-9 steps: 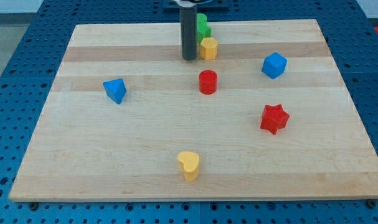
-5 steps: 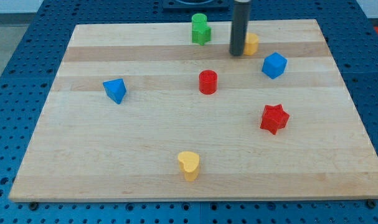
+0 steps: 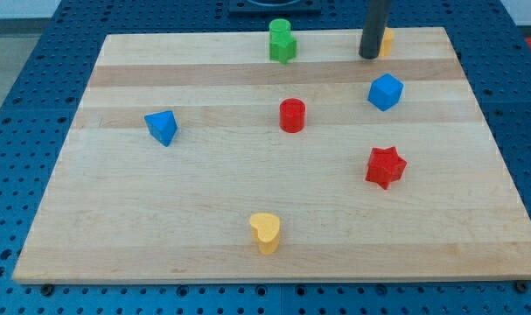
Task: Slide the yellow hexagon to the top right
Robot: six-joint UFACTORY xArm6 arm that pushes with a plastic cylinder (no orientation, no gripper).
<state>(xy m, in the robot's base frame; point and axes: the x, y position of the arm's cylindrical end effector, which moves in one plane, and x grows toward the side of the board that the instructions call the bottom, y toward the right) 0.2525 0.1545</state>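
Spread across the pale wooden counter (image 3: 204, 201), left to right: a blue block (image 3: 162, 127), wedge-like in shape, alone toward the view's left; a yellow heart (image 3: 265, 232) near the view's bottom edge; a green block (image 3: 282, 40) at the top edge, shape hard to make out; a red cylinder (image 3: 292, 115) near the middle.

Further right, planted near the top edge: my tip (image 3: 367, 57), pressed against the left flank of the yellow hexagon (image 3: 386, 41), most of which hides behind the rod. Placed on that side, by all appearances, so a rightward sweep carries the block along the top edge toward the corner.

No claw on this rig, so nothing to open or close; only a bare rod, touching, not gripping.

Below the hexagon and apart from it: a blue cube (image 3: 385, 92). Lower still: a red star (image 3: 386, 166). Both well out of the pushing line.

Judged from the layout: hexagon already in the upper right region, short of the corner, with bare board left to cover on its right.
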